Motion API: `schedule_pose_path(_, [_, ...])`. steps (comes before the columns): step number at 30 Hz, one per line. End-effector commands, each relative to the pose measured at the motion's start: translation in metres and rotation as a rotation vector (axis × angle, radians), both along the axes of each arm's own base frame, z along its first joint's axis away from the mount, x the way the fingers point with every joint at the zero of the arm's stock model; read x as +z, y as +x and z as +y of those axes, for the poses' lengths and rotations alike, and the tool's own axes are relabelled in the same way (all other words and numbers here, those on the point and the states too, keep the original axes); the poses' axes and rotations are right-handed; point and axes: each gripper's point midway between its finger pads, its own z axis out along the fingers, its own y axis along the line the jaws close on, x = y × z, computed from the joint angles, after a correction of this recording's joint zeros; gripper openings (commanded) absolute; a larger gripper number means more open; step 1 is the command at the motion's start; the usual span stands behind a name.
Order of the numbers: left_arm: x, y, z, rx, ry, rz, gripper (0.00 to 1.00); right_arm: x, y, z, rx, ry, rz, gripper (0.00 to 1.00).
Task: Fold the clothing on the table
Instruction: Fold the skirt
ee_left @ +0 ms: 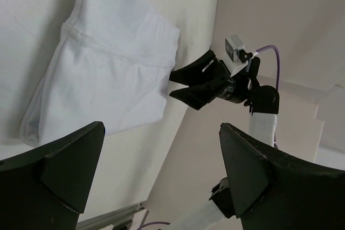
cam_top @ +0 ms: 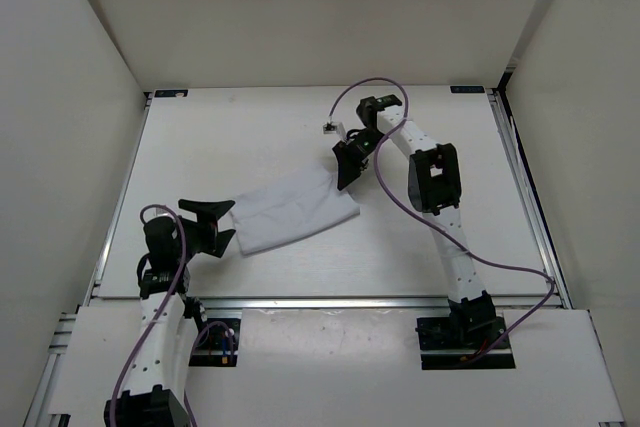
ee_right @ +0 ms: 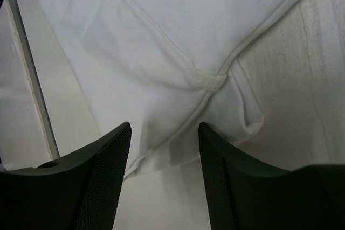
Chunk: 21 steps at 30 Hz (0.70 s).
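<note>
The white clothing [cam_top: 295, 209] lies folded in a rough rectangle on the middle of the table [cam_top: 230, 137]. My left gripper [cam_top: 216, 225] is open just off the clothing's left edge, well above the table. From the left wrist, the clothing [ee_left: 108, 68] lies beyond the wide-apart jaws of that gripper [ee_left: 161, 144], with nothing between them. My right gripper [cam_top: 349, 164] hovers at the clothing's far right corner. In the right wrist view it [ee_right: 164, 133] is open, and a seamed edge of the clothing [ee_right: 178, 74] lies just past its fingertips [ee_right: 116, 144], unclamped.
Metal rails [cam_top: 330, 300] edge the table at the front and along the right side [cam_top: 525, 197]. White upright walls [cam_top: 60, 127] enclose the left, back and right. A purple cable [cam_top: 400, 202] loops along the right arm above the table.
</note>
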Motion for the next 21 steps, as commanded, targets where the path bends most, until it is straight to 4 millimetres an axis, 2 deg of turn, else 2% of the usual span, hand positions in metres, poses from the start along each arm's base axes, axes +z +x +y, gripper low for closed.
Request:
schedule_pose_path(1, [0.001, -0.001, 0.001, 0.003, -0.006, -0.008, 0.99, 0.017, -0.007, 0.006, 0.03, 0.025, -0.026, 0.58])
schedule_pose_path(3, [0.001, -0.002, 0.001, 0.005, -0.006, -0.008, 0.99, 0.016, -0.007, 0.009, 0.039, 0.028, -0.033, 0.47])
schedule_pose_path(6, [0.0, -0.002, 0.001, 0.004, -0.013, -0.004, 0.99, 0.021, -0.006, 0.009, 0.045, 0.04, -0.052, 0.36])
schedule_pose_path(13, [-0.004, -0.005, 0.001, 0.013, -0.024, -0.002, 0.98, 0.025, -0.01, 0.003, 0.083, 0.051, -0.087, 0.33])
schedule_pose_path(14, [-0.004, -0.005, 0.0, 0.011, -0.03, -0.004, 0.99, 0.025, -0.01, 0.001, 0.085, 0.051, -0.089, 0.28])
schedule_pose_path(15, [-0.004, -0.005, 0.001, 0.014, -0.025, -0.01, 0.99, 0.026, -0.009, -0.001, 0.085, 0.053, -0.097, 0.16])
schedule_pose_path(16, [-0.006, -0.006, 0.0, 0.013, -0.033, -0.001, 0.98, 0.031, -0.009, -0.003, 0.085, 0.056, -0.11, 0.0])
schedule_pose_path(18, [-0.004, -0.006, 0.0, 0.013, -0.035, -0.011, 0.98, 0.042, -0.008, -0.007, 0.084, 0.08, -0.132, 0.0])
schedule_pose_path(20, [-0.004, -0.005, 0.0, 0.015, -0.033, -0.016, 0.99, 0.043, -0.014, -0.011, 0.104, 0.098, -0.142, 0.0])
schedule_pose_path(21, [-0.005, -0.006, 0.0, 0.015, -0.039, -0.011, 0.98, 0.055, -0.014, -0.014, 0.111, 0.11, -0.174, 0.0])
